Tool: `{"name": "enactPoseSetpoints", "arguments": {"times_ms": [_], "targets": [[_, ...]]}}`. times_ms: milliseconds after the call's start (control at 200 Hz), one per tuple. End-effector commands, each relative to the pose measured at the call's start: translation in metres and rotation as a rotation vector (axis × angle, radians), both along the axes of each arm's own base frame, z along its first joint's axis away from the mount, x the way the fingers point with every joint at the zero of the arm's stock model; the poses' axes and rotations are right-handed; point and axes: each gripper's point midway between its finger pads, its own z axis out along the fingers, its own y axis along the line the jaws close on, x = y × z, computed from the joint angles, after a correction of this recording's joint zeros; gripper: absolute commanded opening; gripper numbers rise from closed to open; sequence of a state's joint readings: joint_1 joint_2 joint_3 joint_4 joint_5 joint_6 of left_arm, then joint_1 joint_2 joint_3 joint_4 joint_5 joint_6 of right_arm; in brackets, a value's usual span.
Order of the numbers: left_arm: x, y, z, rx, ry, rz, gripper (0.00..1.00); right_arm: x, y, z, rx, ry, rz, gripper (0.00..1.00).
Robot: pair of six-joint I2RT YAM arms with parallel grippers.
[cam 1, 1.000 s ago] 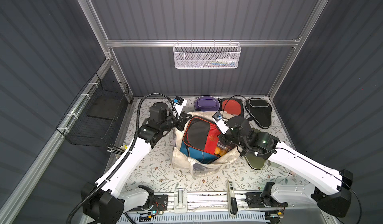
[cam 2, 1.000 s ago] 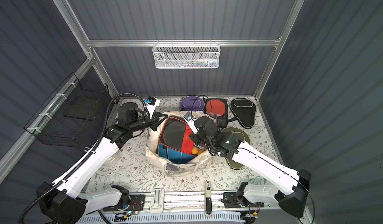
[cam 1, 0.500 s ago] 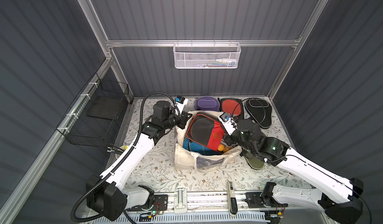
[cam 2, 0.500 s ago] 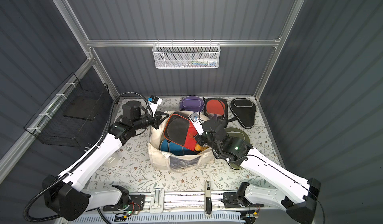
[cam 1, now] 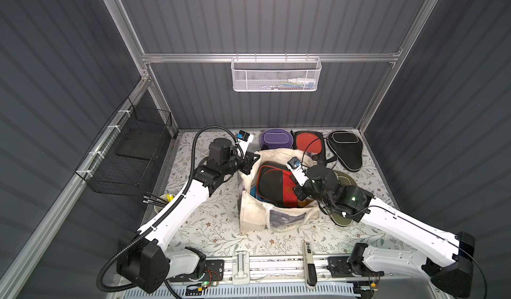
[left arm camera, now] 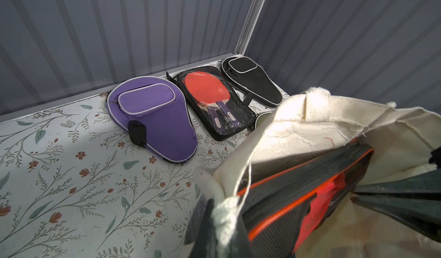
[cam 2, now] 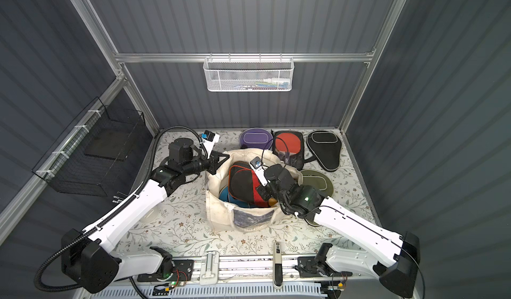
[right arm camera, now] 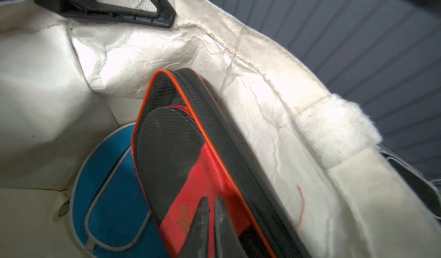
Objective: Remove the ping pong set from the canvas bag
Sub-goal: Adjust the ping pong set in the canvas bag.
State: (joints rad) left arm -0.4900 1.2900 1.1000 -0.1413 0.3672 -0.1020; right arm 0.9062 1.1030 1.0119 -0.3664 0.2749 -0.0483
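Canvas bag [cam 1: 253, 209]: a second ago it was slumped and crumpled. Now it stands squarer on the desk [cam 1: 215, 223], with the mouth open upward.
Left end effector [cam 1: 253, 160]: fingers together, clamped on the bag's far rim as before, holding that corner up.
Right end effector [right arm camera: 211, 211]: inside the mouth, tips almost together with a thin slit between, lying on the red-and-black case [cam 1: 276, 185]. Whether it pinches the case, I cannot tell.
Red-and-black case: still in the bag and no higher than before, leaning against a bag wall over a blue case [right arm camera: 107, 185].
Already out: purple case [left arm camera: 152, 116], clear paddle pack [left arm camera: 210, 94] and black case [left arm camera: 253, 82] at the far edge; olive case [cam 2: 318, 183] beside the bag.
Meaning: the bag looks steadier for pulling, but this case must yet pass over the rim.
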Motion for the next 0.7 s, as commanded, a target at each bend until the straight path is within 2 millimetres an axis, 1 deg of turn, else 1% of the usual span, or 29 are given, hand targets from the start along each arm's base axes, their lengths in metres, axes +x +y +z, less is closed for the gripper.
{"name": "enactPoseSetpoints", "arguments": {"times_ms": [0,90,105,125,190,250,370,505,625,645,695], "targets": [[0.000,-0.009,0.028,-0.037,-0.073,-0.040,0.00,-0.006,0.008,-0.006,0.047,0.043,0.049,0.18],[-0.002,-0.011,0.039,-0.042,-0.100,-0.053,0.00,-0.011,0.007,-0.014,0.053,0.104,0.080,0.29],[-0.002,-0.011,0.041,-0.043,-0.103,-0.055,0.00,-0.012,0.007,-0.014,0.060,0.110,0.087,0.31],[-0.003,-0.011,0.042,-0.042,-0.107,-0.057,0.00,-0.014,0.003,-0.018,0.049,0.138,0.088,0.35],[-0.005,-0.010,0.047,-0.043,-0.121,-0.060,0.00,-0.014,-0.005,-0.019,0.061,0.177,0.090,0.48],[-0.007,-0.009,0.050,-0.041,-0.133,-0.064,0.00,-0.011,-0.014,-0.015,0.069,0.203,0.086,0.60],[-0.009,-0.008,0.051,-0.032,-0.140,-0.067,0.00,-0.007,-0.028,-0.003,0.047,0.204,0.087,0.76],[-0.011,-0.007,0.053,-0.030,-0.148,-0.070,0.00,-0.007,-0.031,0.014,0.027,0.199,0.127,0.86],[-0.012,-0.008,0.054,-0.029,-0.150,-0.077,0.00,-0.010,-0.026,0.027,0.035,0.195,0.181,0.92],[-0.012,-0.007,0.055,-0.029,-0.152,-0.078,0.00,-0.005,-0.023,0.020,0.019,0.220,0.183,0.93],[-0.013,-0.008,0.055,-0.028,-0.153,-0.082,0.00,-0.003,-0.021,0.020,0.012,0.229,0.193,0.94]]}}
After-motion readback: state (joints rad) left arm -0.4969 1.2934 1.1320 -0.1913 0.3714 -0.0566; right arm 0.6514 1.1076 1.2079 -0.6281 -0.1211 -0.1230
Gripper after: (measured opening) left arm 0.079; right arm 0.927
